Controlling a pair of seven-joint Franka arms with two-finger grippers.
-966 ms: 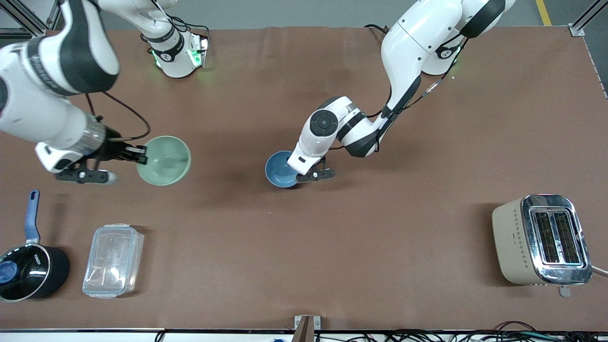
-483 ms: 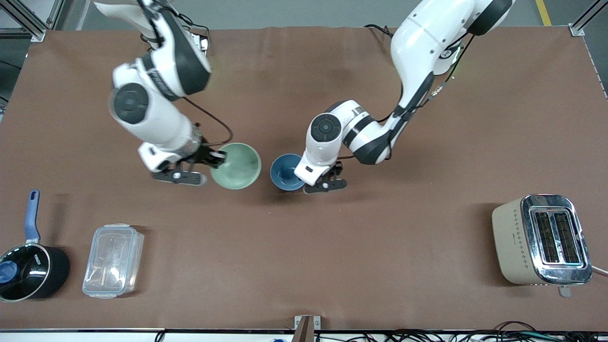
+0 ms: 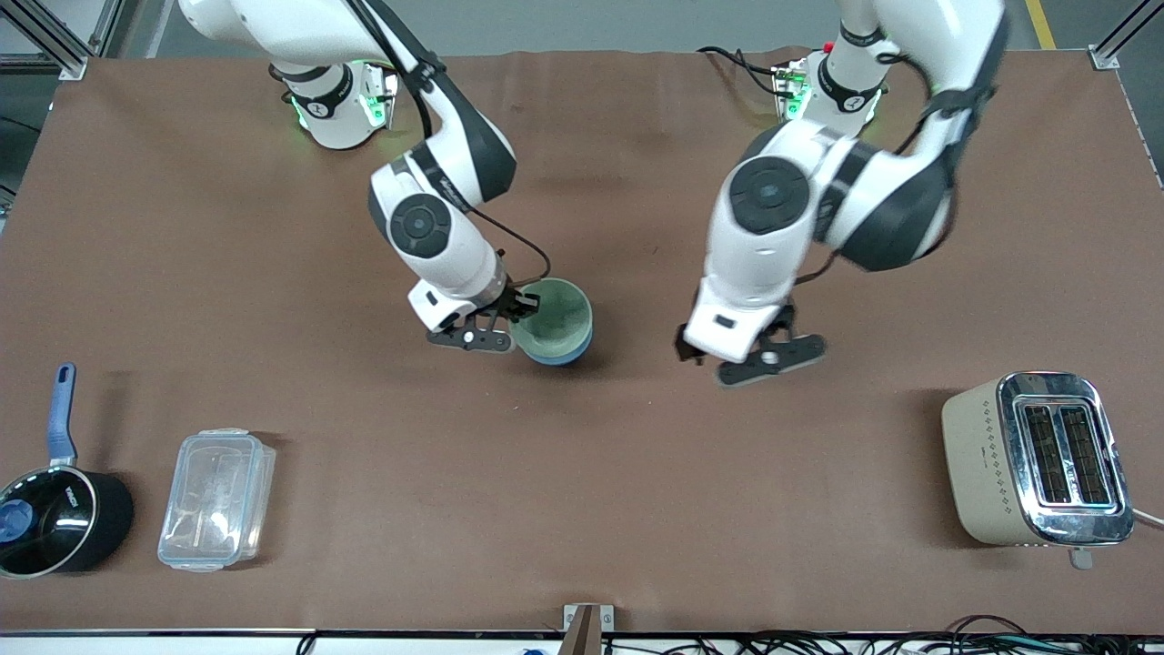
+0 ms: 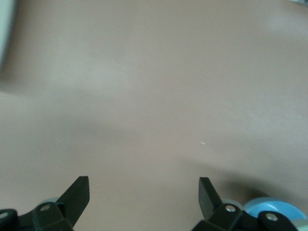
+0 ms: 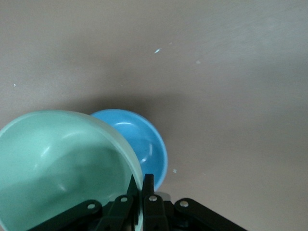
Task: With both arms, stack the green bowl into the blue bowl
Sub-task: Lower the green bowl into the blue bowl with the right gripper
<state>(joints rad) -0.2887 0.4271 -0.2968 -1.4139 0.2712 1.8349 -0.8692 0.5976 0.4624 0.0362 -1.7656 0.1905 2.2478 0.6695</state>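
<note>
The green bowl is held by its rim in my right gripper, directly over the blue bowl, whose rim shows just beneath it at mid table. In the right wrist view the fingers pinch the green bowl's rim, and the blue bowl lies partly covered below it; whether the bowls touch I cannot tell. My left gripper is open and empty, raised over bare table toward the left arm's end from the bowls. In the left wrist view its fingers stand wide apart over the mat.
A beige toaster stands near the left arm's end. A clear plastic container and a black saucepan with a blue handle sit near the right arm's end, all nearer the front camera than the bowls.
My right gripper carried the green bowl across the table and over the blue bowl. My left gripper let go of the blue bowl, rose and moved away toward the left arm's end.
</note>
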